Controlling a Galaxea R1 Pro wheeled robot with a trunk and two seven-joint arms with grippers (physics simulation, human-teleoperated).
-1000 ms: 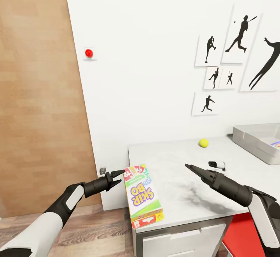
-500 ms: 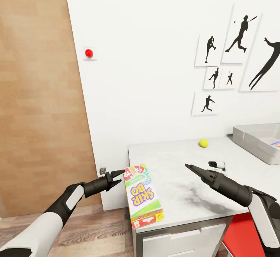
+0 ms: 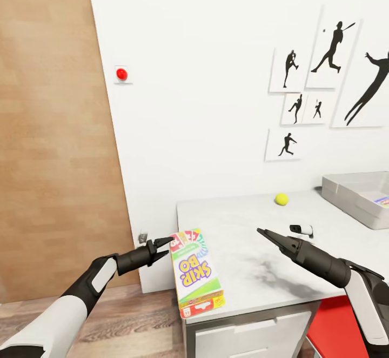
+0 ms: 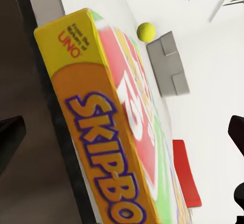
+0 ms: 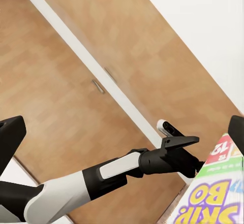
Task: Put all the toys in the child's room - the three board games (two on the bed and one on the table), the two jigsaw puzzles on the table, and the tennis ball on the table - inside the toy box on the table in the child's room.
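Head view. The game box, a yellow, green and pink Skip-Bo box with red ends, lies flat on the table at its front left corner. Its long axis runs front to back, roughly along the left edge, and its near red end overhangs the front edge slightly. The printed title reads upside down from here. The left gripper sits just beside the box's far left corner, jaws slightly parted, tips at the box edge; contact cannot be confirmed. The right gripper hangs over the middle of the tabletop, holding nothing, and its jaws are wide open. The ball rests near the back edge, well apart from the box. The tub stands at the right, back portion of the tabletop, with something colourful inside. The small white object between ball and right arm is the right arm's own wrist camera.

Left wrist view. The box is close up, its long orange side facing the camera and its long axis running across the view from upper left to lower right. The dark fingers stand wide on either side of the box, not pressed on it.

Right wrist view. The left gripper shows parted jaws beside the box corner, with wooden cabinet doors beyond.
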